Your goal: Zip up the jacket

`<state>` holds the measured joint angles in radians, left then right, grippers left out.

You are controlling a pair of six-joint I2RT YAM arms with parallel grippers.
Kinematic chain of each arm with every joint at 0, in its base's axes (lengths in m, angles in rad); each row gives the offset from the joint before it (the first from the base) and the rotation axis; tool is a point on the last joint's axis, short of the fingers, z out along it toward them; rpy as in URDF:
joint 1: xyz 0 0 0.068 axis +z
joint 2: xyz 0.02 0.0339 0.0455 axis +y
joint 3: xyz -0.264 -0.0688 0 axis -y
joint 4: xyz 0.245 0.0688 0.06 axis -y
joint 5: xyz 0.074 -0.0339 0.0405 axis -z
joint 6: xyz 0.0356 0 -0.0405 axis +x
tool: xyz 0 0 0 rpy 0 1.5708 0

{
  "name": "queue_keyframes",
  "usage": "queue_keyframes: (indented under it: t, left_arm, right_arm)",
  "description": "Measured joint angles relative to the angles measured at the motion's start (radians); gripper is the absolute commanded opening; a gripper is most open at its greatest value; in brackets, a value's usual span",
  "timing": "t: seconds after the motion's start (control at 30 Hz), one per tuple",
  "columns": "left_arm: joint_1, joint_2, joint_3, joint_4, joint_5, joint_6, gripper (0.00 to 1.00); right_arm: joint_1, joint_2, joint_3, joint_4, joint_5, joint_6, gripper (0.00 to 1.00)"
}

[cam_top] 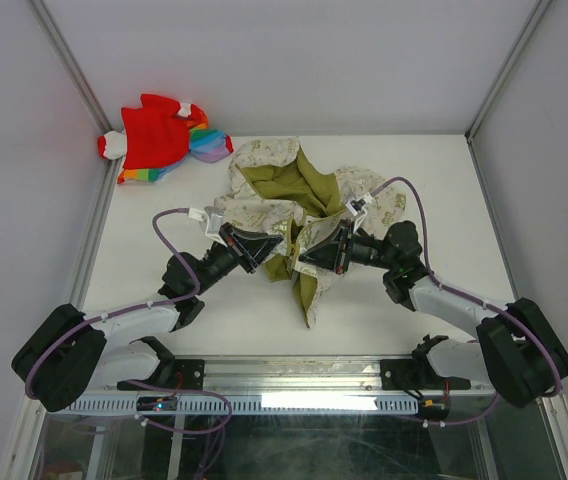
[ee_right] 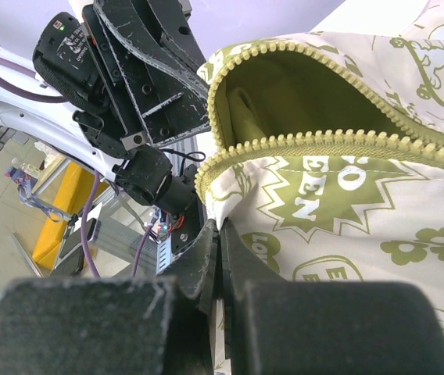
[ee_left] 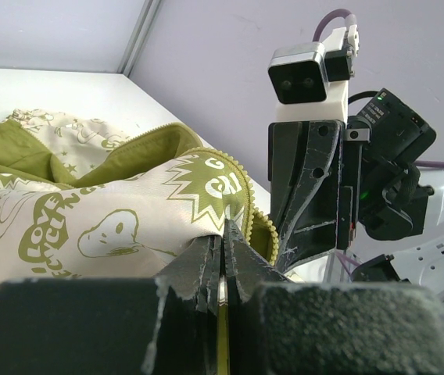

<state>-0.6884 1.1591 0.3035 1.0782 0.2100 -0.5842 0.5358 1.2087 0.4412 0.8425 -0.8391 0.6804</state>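
Observation:
The cream jacket (cam_top: 274, 205) with olive motifs lies crumpled at the table's middle, its olive lining and zipper showing. My left gripper (cam_top: 261, 250) is shut on the jacket's edge beside the zipper teeth; in the left wrist view the jacket (ee_left: 112, 219) bulges out of the shut left gripper (ee_left: 223, 234). My right gripper (cam_top: 309, 250) faces it from the right, shut on the other edge. In the right wrist view the jacket (ee_right: 339, 195) leaves the shut right gripper (ee_right: 219, 226) just under the open zipper (ee_right: 300, 141). The two grippers stand close together.
A red and rainbow-coloured garment (cam_top: 164, 140) lies at the back left corner of the white table (cam_top: 164, 250). Grey walls and metal posts enclose the table. The other arm's gripper and camera fill part of each wrist view.

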Motion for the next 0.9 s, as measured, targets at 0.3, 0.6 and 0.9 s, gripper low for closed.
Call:
queue_keyframes:
  t: [0.3, 0.6, 0.9]
  left_arm:
    - [0.0, 0.0, 0.0, 0.0, 0.002, 0.0, 0.0]
    - [0.0, 0.0, 0.0, 0.0, 0.005, 0.0, 0.0]
    - [-0.007, 0.0, -0.009, -0.001, 0.005, 0.0, 0.0]
  right_arm:
    - [0.0, 0.006, 0.0, 0.011, 0.001, 0.008, 0.0]
    - [0.0, 0.01, 0.0, 0.022, 0.011, 0.013, 0.0]
    - [-0.002, 0.01, 0.0, 0.021, 0.034, 0.025, 0.0]
